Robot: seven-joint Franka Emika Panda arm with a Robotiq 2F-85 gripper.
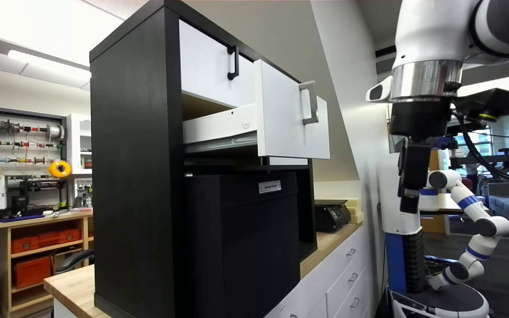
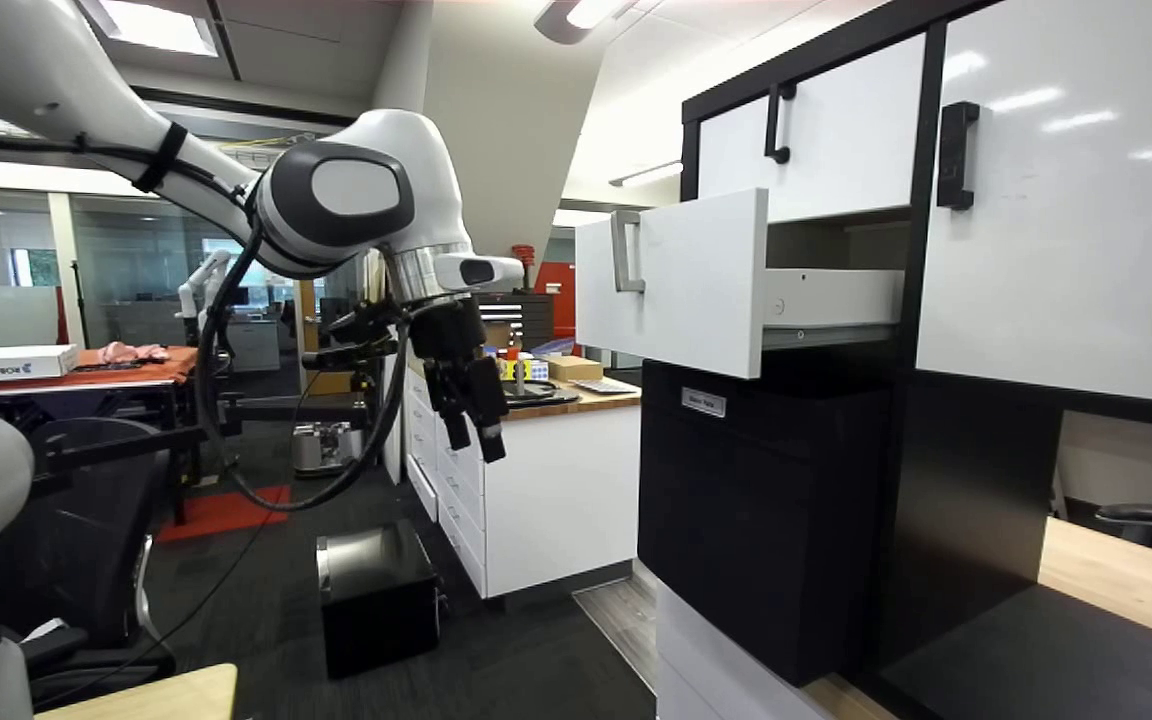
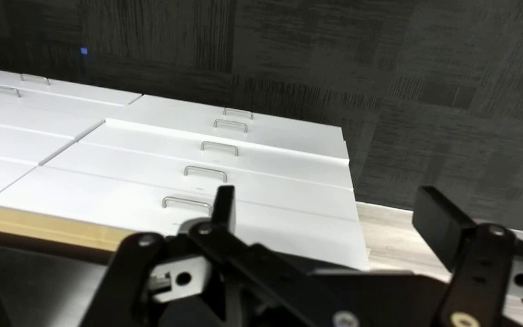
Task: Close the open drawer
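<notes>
The drawer (image 1: 283,112) stands pulled well out of the tall black cabinet (image 1: 131,176). It has a flat white front, a grey-looking handle and pale sides, and also shows in an exterior view (image 2: 681,285). It is out of sight in the wrist view. My gripper (image 1: 409,201) hangs pointing down in front of the drawer front, apart from it, with its fingertips lower than the front's bottom edge. It also shows in an exterior view (image 2: 474,438). In the wrist view my gripper (image 3: 325,204) has its fingers spread wide with nothing between them.
A closed white drawer front (image 2: 836,140) with a black handle sits above the open drawer. A large black panel (image 1: 254,229) with a small label is below it. A white door (image 2: 1076,250) stands beside it. Low white drawers (image 3: 261,168) line the floor. A black cable (image 2: 391,420) loops from the arm.
</notes>
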